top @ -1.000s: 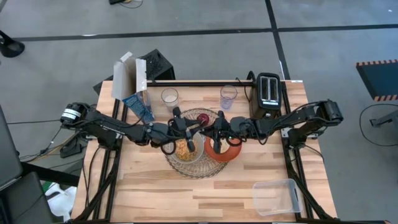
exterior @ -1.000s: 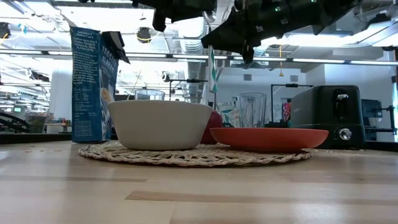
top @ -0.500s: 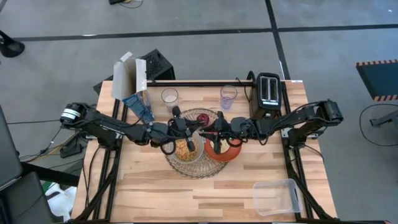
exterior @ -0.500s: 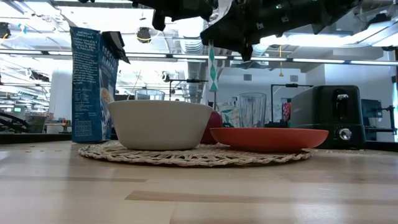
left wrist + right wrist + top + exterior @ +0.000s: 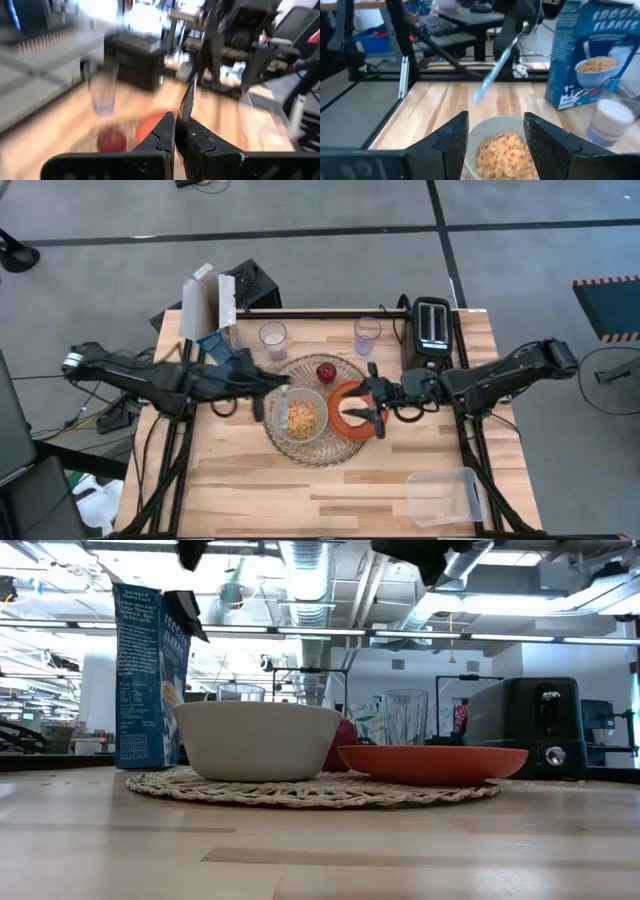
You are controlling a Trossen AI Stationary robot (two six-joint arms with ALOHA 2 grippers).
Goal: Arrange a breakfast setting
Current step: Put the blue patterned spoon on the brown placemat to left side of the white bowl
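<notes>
A pale grey bowl [image 5: 301, 418] of cereal, an orange plate [image 5: 342, 402] and a red apple [image 5: 326, 371] sit on the round woven mat [image 5: 312, 452]. My left gripper [image 5: 268, 389] is just left of the bowl and is shut on a metal spoon [image 5: 283, 411], which reaches out over the bowl. My right gripper [image 5: 358, 412] is open and empty above the plate. In the right wrist view its fingers frame the bowl [image 5: 502, 152], with the spoon [image 5: 495, 67] beyond. A bagel half lies on the plate. My left gripper pinches the spoon between its two fingers [image 5: 167, 136] near one end. The rest of the spoon [image 5: 187, 96] sticks out past the fingertips. From the right wrist view the spoon slants down from the gripper, lifted clear above the bowl's far side.
A black toaster [image 5: 432, 326] stands at the back right, and a blue-and-white cereal box [image 5: 212, 305] at the back left. Two glasses [image 5: 272, 335] [image 5: 367, 335] stand behind the mat. A clear plastic tub [image 5: 441, 495] lies at the front right.
The two grippers were close together above the mat with the spoon hanging under them. They have drawn apart: the left toward the table's left edge, taking the spoon along, and the right toward the right edge over the plate, without it.
</notes>
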